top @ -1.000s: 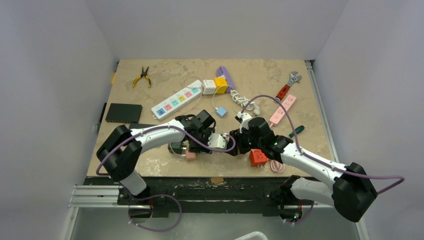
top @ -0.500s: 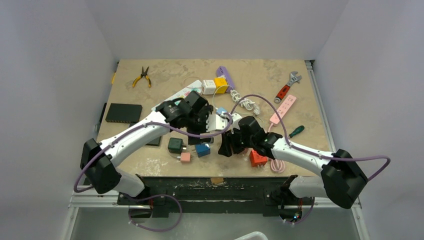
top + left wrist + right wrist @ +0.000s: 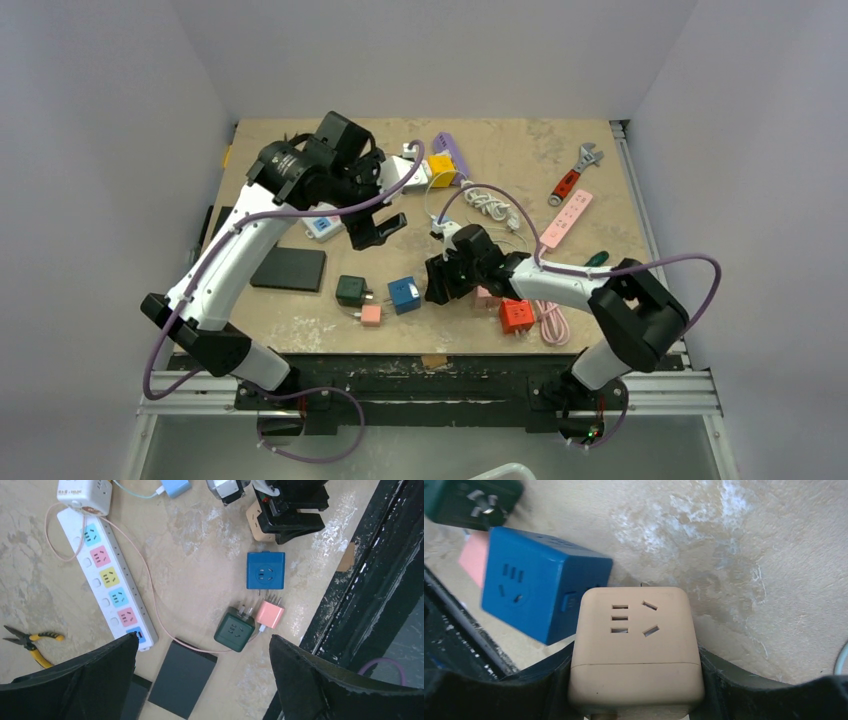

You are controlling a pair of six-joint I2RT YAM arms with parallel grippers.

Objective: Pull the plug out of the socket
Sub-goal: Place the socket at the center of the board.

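Your left gripper [image 3: 202, 640] has lifted away, jaws wide apart and empty. The blue plug cube [image 3: 265, 570] now lies loose on the table [image 3: 200, 545], just beside the beige socket [image 3: 636, 640] clamped in your right gripper [image 3: 636, 680]. The pull looks done.

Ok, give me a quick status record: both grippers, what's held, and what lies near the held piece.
left gripper: open, empty, raised over the table
right gripper: shut on beige cube, low at the table
beige cube: visible socket face empty
blue cube: on the table close beside the beige cube, top socket empty
green cube: next to pink plug, prongs bare
pink plug: prongs bare, in no socket
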